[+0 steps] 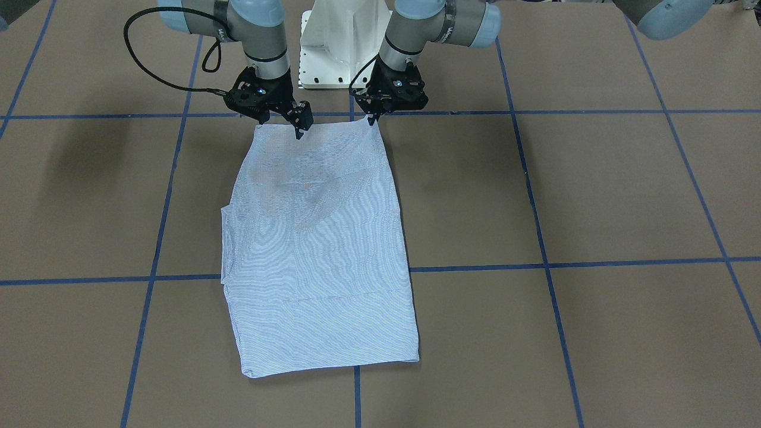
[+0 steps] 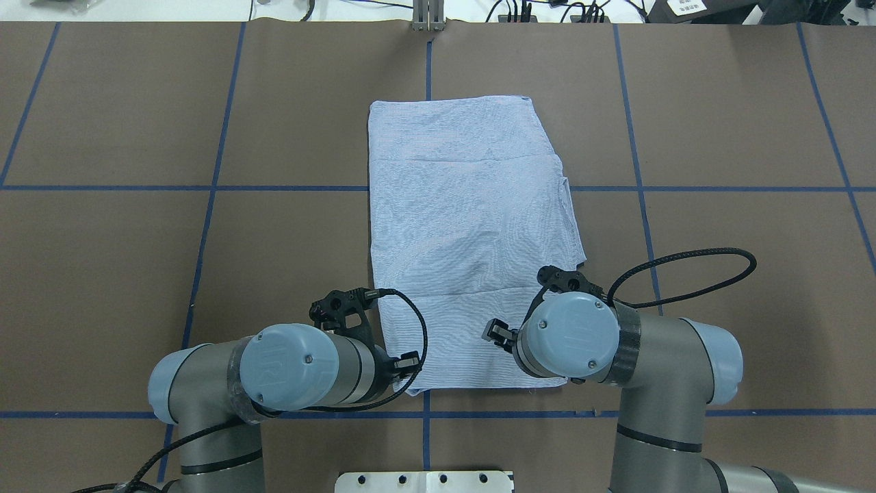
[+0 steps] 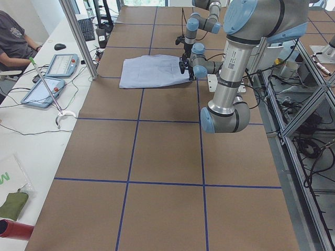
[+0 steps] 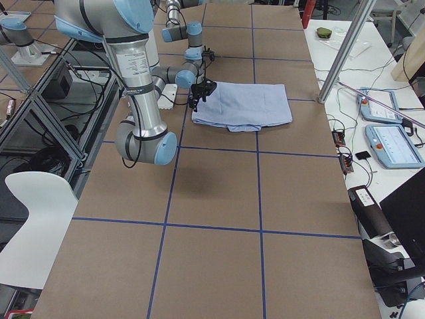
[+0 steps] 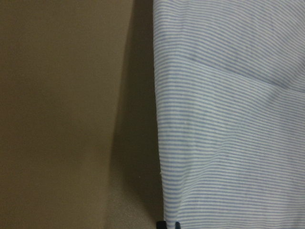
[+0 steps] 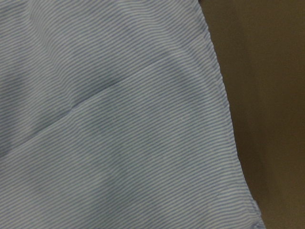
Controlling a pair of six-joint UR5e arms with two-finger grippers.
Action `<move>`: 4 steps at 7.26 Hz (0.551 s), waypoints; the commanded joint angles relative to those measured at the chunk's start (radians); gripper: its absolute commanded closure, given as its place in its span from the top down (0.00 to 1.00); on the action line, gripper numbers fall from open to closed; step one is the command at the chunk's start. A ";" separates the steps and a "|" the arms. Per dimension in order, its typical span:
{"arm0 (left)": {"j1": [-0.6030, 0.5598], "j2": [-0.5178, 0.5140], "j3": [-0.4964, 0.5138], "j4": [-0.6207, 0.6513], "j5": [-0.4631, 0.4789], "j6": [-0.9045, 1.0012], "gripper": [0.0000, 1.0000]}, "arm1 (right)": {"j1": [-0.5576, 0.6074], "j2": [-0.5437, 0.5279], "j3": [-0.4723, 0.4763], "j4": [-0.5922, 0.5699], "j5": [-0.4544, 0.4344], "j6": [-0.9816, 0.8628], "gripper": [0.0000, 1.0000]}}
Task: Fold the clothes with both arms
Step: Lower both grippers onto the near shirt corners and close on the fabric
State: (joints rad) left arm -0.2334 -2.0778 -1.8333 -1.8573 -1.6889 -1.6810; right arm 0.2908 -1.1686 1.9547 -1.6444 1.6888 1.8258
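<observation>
Folding the shirt [image 1: 321, 267] by carrying its near edge over toward the far end looks to us like the step in hand, and we judge that both near corners should rise together and level.

On the left, the left gripper [image 1: 373, 120] has its fingers pressed together on the near corner, where the cloth draws up into a small peak. That pinch needs to be firm, since thin cloth slips easily. Between the grippers, the shirt lies as a long narrow rectangle on the table [image 1: 594, 190], its far end flat. We would hold the span between the corners taut so the crease runs straight across. On the right, the right gripper [image 1: 299, 129] points down onto the cloth a little inward of the other corner. It is open and pinches nothing yet, so we would confirm a hold before lifting.

The left arm [image 2: 205, 390] reaches in low from the left, wrist bent down over the edge. The right arm [image 2: 684, 363] mirrors it from the right.
</observation>
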 commanded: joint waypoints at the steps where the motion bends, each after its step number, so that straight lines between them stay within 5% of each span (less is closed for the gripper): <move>1: 0.000 -0.001 -0.001 0.001 0.002 0.000 0.00 | 0.002 -0.005 -0.028 0.000 0.003 -0.005 1.00; 4: 0.000 -0.002 0.000 0.000 0.002 0.000 0.00 | 0.002 -0.032 -0.026 0.001 0.008 -0.003 1.00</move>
State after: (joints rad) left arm -0.2332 -2.0795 -1.8338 -1.8575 -1.6875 -1.6813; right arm 0.2929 -1.1936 1.9289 -1.6431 1.6949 1.8223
